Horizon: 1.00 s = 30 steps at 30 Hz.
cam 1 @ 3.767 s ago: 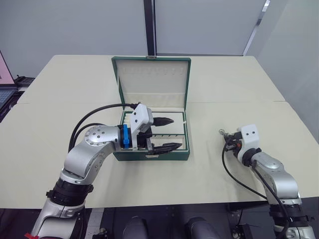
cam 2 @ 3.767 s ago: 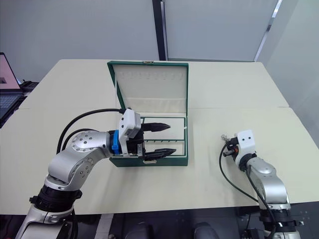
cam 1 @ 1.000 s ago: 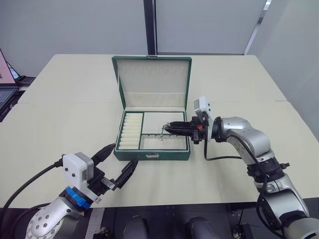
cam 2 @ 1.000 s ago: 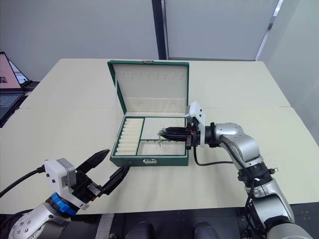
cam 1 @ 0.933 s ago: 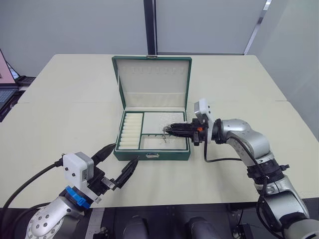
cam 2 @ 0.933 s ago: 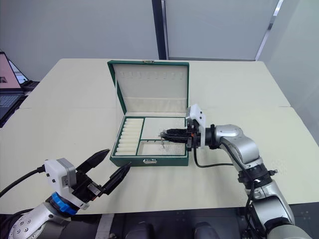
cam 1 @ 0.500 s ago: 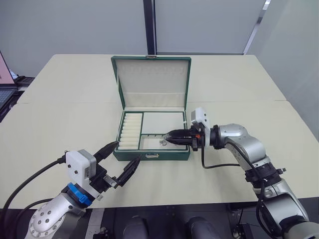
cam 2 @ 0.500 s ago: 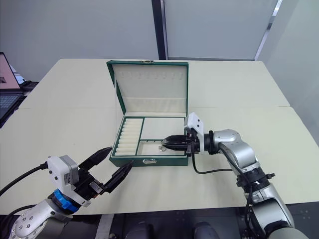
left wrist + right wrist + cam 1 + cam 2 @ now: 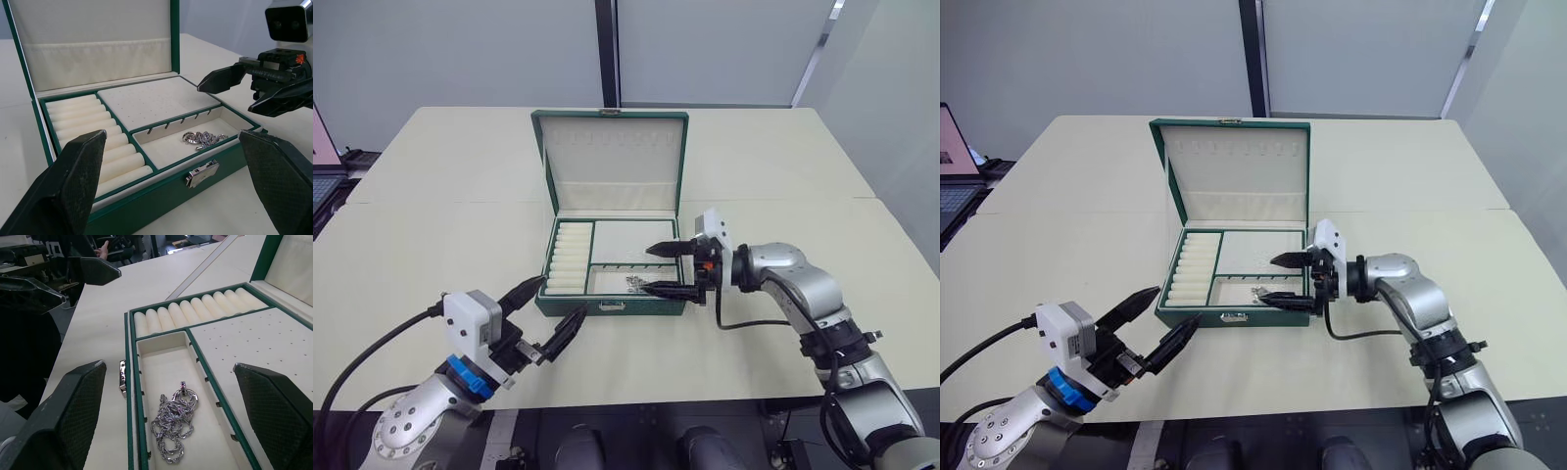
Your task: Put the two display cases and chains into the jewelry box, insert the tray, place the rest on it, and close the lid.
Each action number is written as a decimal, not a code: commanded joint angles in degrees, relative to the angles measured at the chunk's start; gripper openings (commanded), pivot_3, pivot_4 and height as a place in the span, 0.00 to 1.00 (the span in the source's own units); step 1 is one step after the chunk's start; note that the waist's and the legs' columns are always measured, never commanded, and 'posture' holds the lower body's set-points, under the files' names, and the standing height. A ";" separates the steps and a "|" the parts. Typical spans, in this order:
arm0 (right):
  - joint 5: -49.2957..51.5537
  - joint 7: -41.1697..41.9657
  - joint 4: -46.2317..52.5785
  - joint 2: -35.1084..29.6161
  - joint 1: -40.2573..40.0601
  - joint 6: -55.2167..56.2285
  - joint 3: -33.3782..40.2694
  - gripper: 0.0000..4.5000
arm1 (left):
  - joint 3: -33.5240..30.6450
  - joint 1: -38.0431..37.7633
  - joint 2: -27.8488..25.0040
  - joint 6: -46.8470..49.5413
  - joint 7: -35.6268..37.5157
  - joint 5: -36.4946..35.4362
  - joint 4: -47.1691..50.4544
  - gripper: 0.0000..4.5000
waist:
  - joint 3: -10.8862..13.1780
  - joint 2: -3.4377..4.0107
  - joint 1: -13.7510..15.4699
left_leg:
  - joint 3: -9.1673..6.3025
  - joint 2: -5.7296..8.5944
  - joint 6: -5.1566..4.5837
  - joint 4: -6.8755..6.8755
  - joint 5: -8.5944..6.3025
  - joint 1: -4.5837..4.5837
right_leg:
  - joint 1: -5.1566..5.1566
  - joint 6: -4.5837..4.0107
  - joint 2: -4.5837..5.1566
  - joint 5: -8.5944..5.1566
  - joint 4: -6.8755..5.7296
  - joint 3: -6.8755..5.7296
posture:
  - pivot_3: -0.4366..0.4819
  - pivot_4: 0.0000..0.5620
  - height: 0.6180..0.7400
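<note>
- Head views: the right gripper (image 9: 668,269) hangs at the right front corner of the jewelry box (image 9: 612,305), its two black fingers spread wide, one above the other, and holding nothing. The lower finger lies along the box's front right rim; the upper one reaches over the tray (image 9: 619,266).
- The left gripper (image 9: 546,309) hovers over the table (image 9: 431,235) just in front of the box's left front corner, fingers also spread and empty, clear of the box.
- The box stands open, its lid (image 9: 615,162) upright at the back with the cream lining facing the robot. The tray sits inside, with the ribbed ring rolls (image 9: 570,259) on the left.
- A small cluster of silver jewelry (image 9: 639,284) lies in the tray's narrow front compartment, just beside the right gripper's lower finger.
- A laptop (image 9: 952,162) sits at the far left edge.
- Left wrist view: the left gripper's own fingers (image 9: 73,181) stand far apart on either side of the box front. The metal latch (image 9: 201,172) shows on the green front wall, and the silver chains and ring (image 9: 201,139) rest in the long front compartment behind it. A dotted cream panel (image 9: 156,100) fills the larger rear section. The right gripper's parted fingers show past the box's far corner.
- Right wrist view: the right gripper's fingers (image 9: 58,404) are widely parted, with the silver tangle (image 9: 173,423) lying loose between them in the narrow compartment, touched by neither finger.
</note>
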<state>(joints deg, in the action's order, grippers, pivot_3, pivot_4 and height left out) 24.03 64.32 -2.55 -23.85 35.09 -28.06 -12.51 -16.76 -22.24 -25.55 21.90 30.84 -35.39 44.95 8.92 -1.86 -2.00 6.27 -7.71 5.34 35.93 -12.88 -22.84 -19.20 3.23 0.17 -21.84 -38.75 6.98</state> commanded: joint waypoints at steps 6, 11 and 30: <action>4.94 4.50 0.63 -6.78 3.68 -3.78 6.94 0.99 | -4.74 0.54 -2.75 -0.16 1.20 -3.56 -0.87 1.00 | 0.05 0.01 0.02 | 0.00 0.00 0.00 0.00 0.00 -0.01 | 0.00 0.00 0.01 0.00 0.00 0.00 | 0.48 0.27 1.00; 4.76 5.76 -9.56 -9.72 10.49 -2.18 11.06 0.80 | -15.02 -0.78 -6.62 1.82 2.82 -11.05 -4.09 1.00 | 0.07 0.01 -0.47 | 0.00 0.00 -0.03 -0.02 -0.01 0.04 | 0.01 -0.01 0.00 0.00 0.01 0.01 | 0.48 0.27 1.00; -13.18 -17.36 -69.13 1.06 44.79 31.79 15.84 0.00 | -34.97 -2.13 -17.30 10.82 8.65 -29.89 -10.75 1.00 | 0.47 0.26 -3.20 | 0.13 -0.02 0.01 -0.07 0.01 0.01 | -0.10 -0.02 0.02 -0.01 0.13 0.02 | 0.48 0.27 1.00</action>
<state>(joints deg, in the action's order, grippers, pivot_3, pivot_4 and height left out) 11.35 48.17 -71.38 -23.19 77.34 1.28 1.62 -48.74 -24.26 -41.94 32.77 39.02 -63.76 32.53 9.39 -1.61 -5.20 6.39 -7.74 5.35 35.86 -12.87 -22.83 -19.30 3.21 0.19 -21.84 -38.63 6.99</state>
